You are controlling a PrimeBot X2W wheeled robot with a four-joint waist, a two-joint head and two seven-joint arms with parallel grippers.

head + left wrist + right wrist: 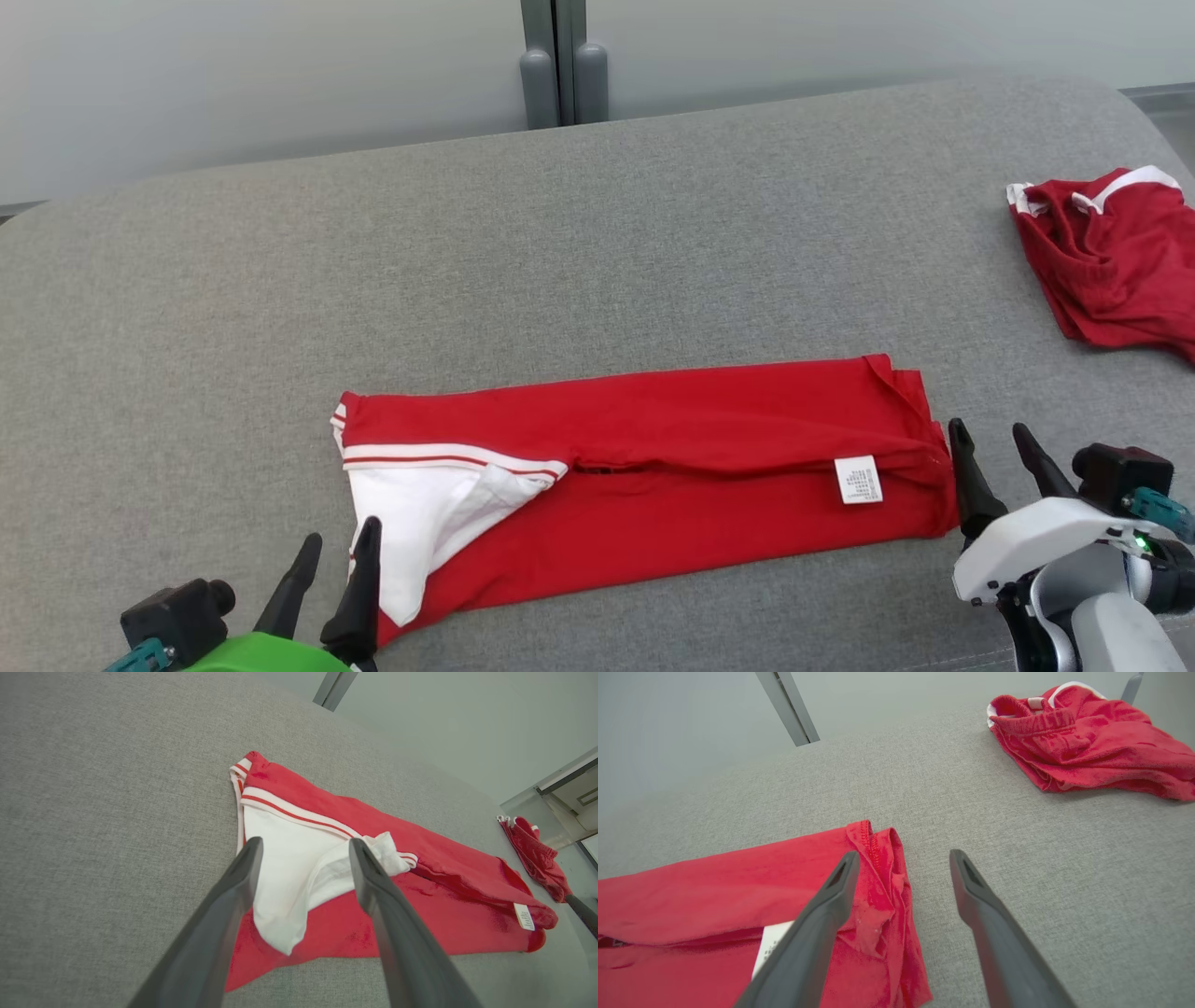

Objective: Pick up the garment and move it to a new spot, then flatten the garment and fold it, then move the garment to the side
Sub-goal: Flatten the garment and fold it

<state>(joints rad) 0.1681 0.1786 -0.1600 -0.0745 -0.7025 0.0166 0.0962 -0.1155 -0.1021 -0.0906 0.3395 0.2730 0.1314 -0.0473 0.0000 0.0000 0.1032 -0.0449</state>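
garment (pixel 672 439): folded flat
left gripper (pixel 341 539): wide, empty, at garment's left end
right gripper (pixel 990 431): wide, empty, beside garment's right end

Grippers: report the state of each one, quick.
Left gripper: jaws open, holding nothing.
Right gripper: jaws open, holding nothing.

The label (pixel 858 480) on the garment (pixel 672 523) bears illegibly small print.

Two red garments lie on one grey tabletop (pixel 280 280): a folded garment (pixel 672 457) at lower centre and a crumpled garment (pixel 1111 261) at the right edge. One white label (pixel 858 480) shows on the folded one. Two grippers enter below, the left gripper (pixel 342 532) at lower left and the right gripper (pixel 987 427) at lower right; two grey posts (pixel 539 89) stand at top centre.
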